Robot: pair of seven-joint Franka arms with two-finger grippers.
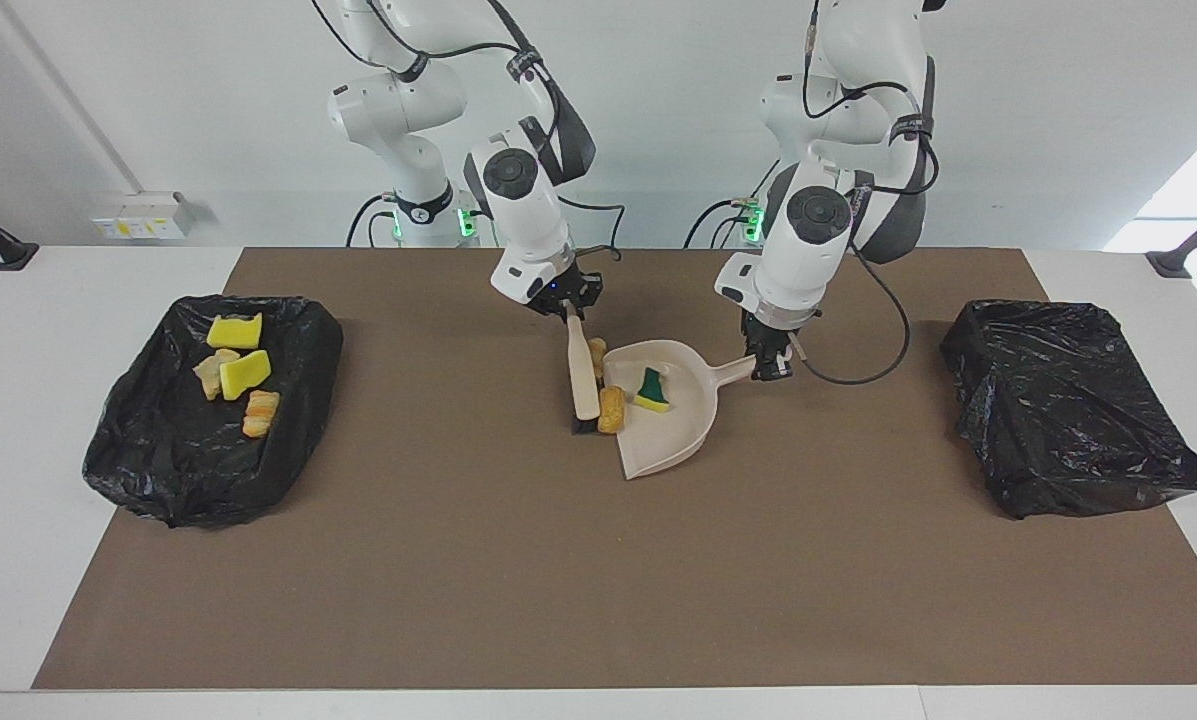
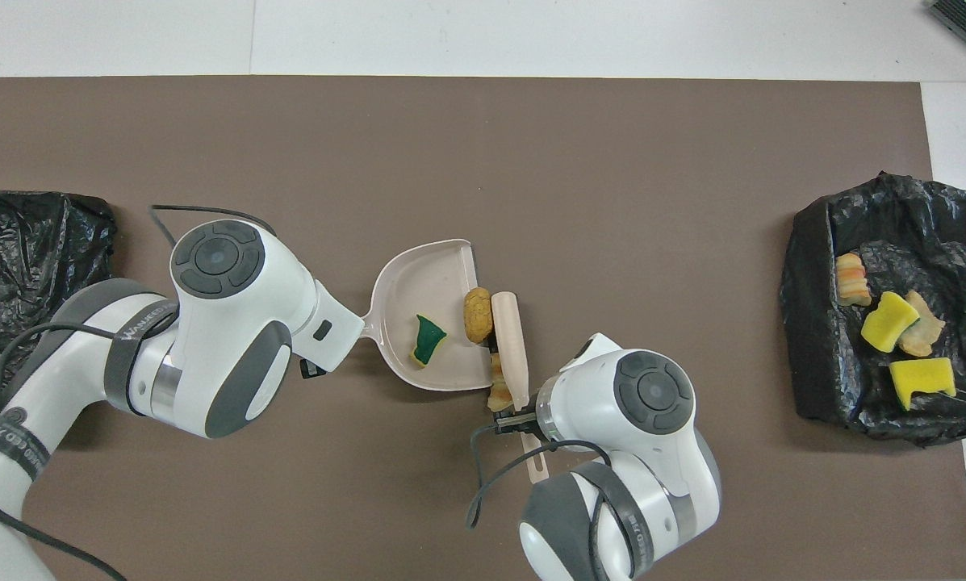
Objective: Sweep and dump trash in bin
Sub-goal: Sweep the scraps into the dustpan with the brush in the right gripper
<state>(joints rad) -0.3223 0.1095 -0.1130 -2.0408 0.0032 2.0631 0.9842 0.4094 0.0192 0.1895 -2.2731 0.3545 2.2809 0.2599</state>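
Your right end effector (image 1: 566, 300) is clamped on the brush (image 1: 583, 370), pressing a brown lump (image 1: 611, 408) against the dustpan (image 1: 670, 440) mouth. Your left end effector (image 1: 770, 362) grips the dustpan handle. A green-and-yellow sponge (image 1: 653, 391) already lies in the pan. A second lump (image 2: 499, 389) sits by the brush at the rim; it could slip past the lip if the pan shifts. More trash lies in the bin (image 1: 138, 450) at the right arm's end. Both wrists hide their fingertips from overhead, and the brush covers its bristles.
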